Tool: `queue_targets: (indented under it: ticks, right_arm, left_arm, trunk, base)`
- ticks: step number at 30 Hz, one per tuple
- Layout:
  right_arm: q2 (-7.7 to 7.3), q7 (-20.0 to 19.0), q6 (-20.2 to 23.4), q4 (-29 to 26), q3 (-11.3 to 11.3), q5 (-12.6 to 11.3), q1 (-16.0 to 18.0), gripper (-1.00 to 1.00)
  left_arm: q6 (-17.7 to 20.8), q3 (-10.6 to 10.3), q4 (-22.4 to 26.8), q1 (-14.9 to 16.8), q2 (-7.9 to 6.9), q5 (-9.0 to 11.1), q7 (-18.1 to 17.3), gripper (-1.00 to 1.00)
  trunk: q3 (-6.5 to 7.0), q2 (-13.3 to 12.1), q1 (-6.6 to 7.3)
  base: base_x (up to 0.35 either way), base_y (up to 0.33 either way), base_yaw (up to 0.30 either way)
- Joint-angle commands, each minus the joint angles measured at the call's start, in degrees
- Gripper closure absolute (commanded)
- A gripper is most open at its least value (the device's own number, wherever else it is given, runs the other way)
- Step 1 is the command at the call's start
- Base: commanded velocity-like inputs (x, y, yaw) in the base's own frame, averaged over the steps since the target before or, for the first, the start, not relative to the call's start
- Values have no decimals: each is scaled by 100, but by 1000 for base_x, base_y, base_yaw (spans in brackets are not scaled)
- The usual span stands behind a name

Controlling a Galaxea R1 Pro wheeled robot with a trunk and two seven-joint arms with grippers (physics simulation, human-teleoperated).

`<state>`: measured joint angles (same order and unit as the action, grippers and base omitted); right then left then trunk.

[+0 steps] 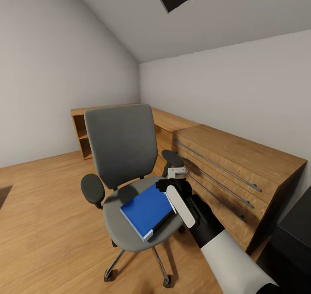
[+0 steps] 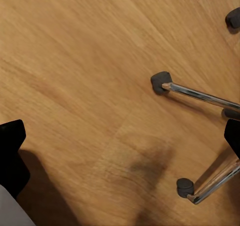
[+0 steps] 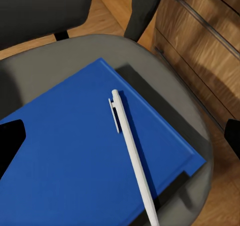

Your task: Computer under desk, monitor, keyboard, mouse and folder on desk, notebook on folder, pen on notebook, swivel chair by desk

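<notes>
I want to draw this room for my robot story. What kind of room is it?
It looks like a small attic study or bedroom work corner. You can tell by the sloped ceiling, the grey swivel chair with a blue folder on its seat, and the long wooden desk along the wall.

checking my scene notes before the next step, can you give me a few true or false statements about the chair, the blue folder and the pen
1. The blue folder lies on the swivel chair seat. True.
2. The white pen lies on the floor. False: it rests on the folder.
3. The right gripper hovers over the folder. True.
4. The chair has no armrests. False: dark armrests stand on both sides.
5. A wooden drawer unit with metal handles stands beside the chair. True.
</notes>
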<state>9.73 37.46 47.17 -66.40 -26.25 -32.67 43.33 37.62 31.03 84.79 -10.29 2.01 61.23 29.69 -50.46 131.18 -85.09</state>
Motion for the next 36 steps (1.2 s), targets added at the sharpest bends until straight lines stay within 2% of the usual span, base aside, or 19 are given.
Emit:
queue_targets:
  ticks: [1, 5, 7, 24, 31, 36]
  right_arm:
    - [-1, 60, 7, -4, -10, -58, 6, -100]
    - [-1, 60, 7, -4, -10, -58, 6, -100]
    - [-1, 62, 72, -10, -30, -71, 7, -100]
    - [-11, 75, 220, 343, 348, -100, 269, -100]
    - [-7, 61, 215, 939, 402, -126, 596, -100]
    - [-5, 36, 92, 1400, 409, -262, 833, -100]
  left_arm:
    - [12, 8, 11, 1, 3, 61, 51, -100]
    - [12, 8, 11, 1, 3, 61, 51, -100]
    - [18, 0, -55, 7, -6, 67, 49, -100]
    - [42, -10, 16, 67, -39, 75, 51, -100]
    - [43, -10, 68, 71, -36, 74, 54, -100]
    - [45, -15, 95, 71, -34, 73, 54, -100]
  trunk:
    - [-5, 2, 1]
    - [-5, 2, 1]
    - [-41, 83, -43]
    - [-354, 765, -417]
    - [-528, 1045, -570]
    - [-665, 1207, -661]
  base:
    - [0, 0, 0]
    - [0, 0, 0]
    - [0, 0, 0]
    - [0, 0, 0]
    - [0, 0, 0]
    - [0, 0, 0]
